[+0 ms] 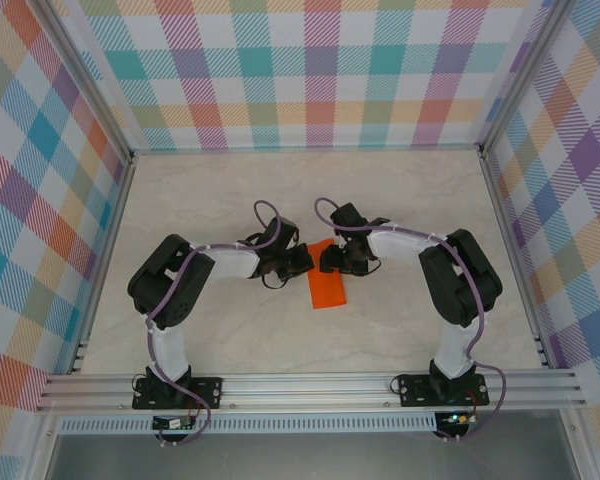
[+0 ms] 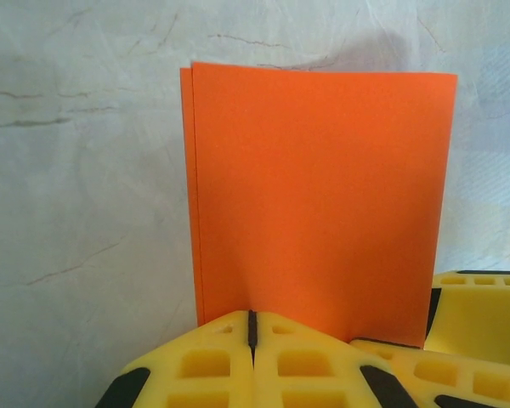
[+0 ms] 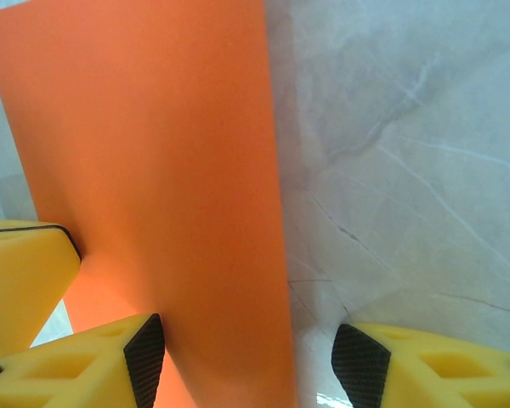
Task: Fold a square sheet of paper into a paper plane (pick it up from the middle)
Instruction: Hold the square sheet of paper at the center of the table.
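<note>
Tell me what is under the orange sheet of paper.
The orange sheet of paper, folded over, lies on the marble tabletop. Along one edge a lower orange layer peeks out beneath the top one. Anything under its middle is covered.

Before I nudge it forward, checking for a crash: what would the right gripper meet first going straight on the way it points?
The folded orange paper: its edge lies between the open fingers of the right gripper, with the table beneath it. How near it is I cannot tell.
</note>
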Robot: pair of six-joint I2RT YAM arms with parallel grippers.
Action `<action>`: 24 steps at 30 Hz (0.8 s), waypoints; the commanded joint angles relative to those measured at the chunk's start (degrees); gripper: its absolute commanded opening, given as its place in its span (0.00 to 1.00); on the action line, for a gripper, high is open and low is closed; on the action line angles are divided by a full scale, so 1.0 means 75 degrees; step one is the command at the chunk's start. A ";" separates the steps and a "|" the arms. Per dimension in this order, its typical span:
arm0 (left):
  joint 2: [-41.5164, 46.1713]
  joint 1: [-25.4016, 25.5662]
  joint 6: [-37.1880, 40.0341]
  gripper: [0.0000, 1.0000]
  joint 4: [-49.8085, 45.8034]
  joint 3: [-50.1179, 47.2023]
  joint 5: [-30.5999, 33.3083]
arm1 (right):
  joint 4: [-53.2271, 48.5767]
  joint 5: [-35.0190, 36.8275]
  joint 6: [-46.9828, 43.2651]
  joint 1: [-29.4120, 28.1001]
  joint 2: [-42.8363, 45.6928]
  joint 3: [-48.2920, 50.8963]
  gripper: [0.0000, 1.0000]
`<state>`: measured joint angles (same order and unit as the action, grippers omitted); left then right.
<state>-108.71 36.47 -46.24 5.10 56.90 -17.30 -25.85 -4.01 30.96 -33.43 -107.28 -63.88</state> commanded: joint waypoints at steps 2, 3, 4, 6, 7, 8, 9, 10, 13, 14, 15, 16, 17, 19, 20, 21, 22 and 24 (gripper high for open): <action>-0.0224 0.0071 0.0060 0.00 -0.0934 -0.0161 0.0416 | 0.0379 0.0152 -0.0156 -0.0034 -0.0806 0.0543 0.62; -0.0247 0.0072 0.0056 0.00 -0.1043 -0.0190 0.0438 | 0.0325 0.0090 -0.0146 -0.0014 -0.0492 0.0516 0.62; -0.0277 0.0071 0.0058 0.00 -0.1114 -0.0231 0.0463 | 0.0286 0.0018 -0.0150 0.0028 -0.0188 0.0493 0.62; -0.0315 0.0071 0.0040 0.00 -0.1212 -0.0306 0.0478 | 0.0208 -0.0131 -0.0177 0.0122 0.0554 0.0435 0.63; -0.0335 0.0071 0.0039 0.00 -0.1247 -0.0338 0.0485 | 0.0190 -0.0153 -0.0228 0.0159 0.0857 0.0420 0.63; -0.0351 0.0072 0.0035 0.00 -0.1266 -0.0367 0.0496 | 0.0140 -0.0126 -0.0277 0.0190 0.1174 0.0392 0.64; -0.0359 0.0076 0.0022 0.00 -0.1299 -0.0390 0.0490 | 0.0039 0.0010 -0.0267 0.0213 0.1429 0.0353 0.65; -0.0377 0.0071 0.0031 0.00 -0.1329 -0.0390 0.0499 | -0.0065 0.0138 -0.0270 0.0235 0.1617 0.0306 0.67; -0.0389 0.0071 0.0037 0.00 -0.1417 -0.0382 0.0554 | -0.0225 0.0093 -0.0270 0.0276 0.1855 0.0192 0.68; -0.0377 0.0071 0.0033 0.00 -0.1431 -0.0406 0.0560 | -0.0149 -0.0130 -0.0284 0.0285 0.1887 0.0185 0.68; -0.0365 0.0071 0.0022 0.00 -0.1431 -0.0446 0.0583 | -0.0016 -0.0457 -0.0273 0.0285 0.1877 0.0196 0.68; -0.0354 0.0071 0.0016 0.00 -0.1430 -0.0463 0.0599 | 0.0111 -0.0738 -0.0257 0.0285 0.1817 0.0175 0.67; -0.0364 0.0071 0.0014 0.00 -0.1436 -0.0473 0.0598 | 0.0230 -0.1152 -0.0216 0.0283 0.1714 0.0136 0.65; -0.0365 0.0065 -0.0006 0.00 -0.1471 -0.0466 0.0588 | 0.0416 -0.1648 -0.0068 0.0285 0.1474 0.0030 0.58; -0.0365 0.0071 -0.0010 0.00 -0.1494 -0.0452 0.0584 | 0.0527 -0.1838 0.0020 0.0285 0.1345 -0.0018 0.52; -0.0376 0.0065 -0.0007 0.00 -0.1545 -0.0430 0.0606 | 0.0662 -0.1969 0.0070 0.0284 0.1208 -0.0057 0.45; -0.0387 0.0071 0.0001 0.00 -0.1579 -0.0417 0.0619 | 0.0767 -0.2051 0.0107 0.0284 0.1100 -0.0100 0.39; -0.0422 0.0071 0.0006 0.00 -0.1636 -0.0381 0.0637 | 0.0890 -0.2345 0.0101 0.0280 0.0769 -0.0282 0.22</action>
<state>-108.71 36.58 -46.30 4.69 56.73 -16.84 -21.82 -15.53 31.33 -31.11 -98.89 -63.40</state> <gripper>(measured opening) 0.042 0.274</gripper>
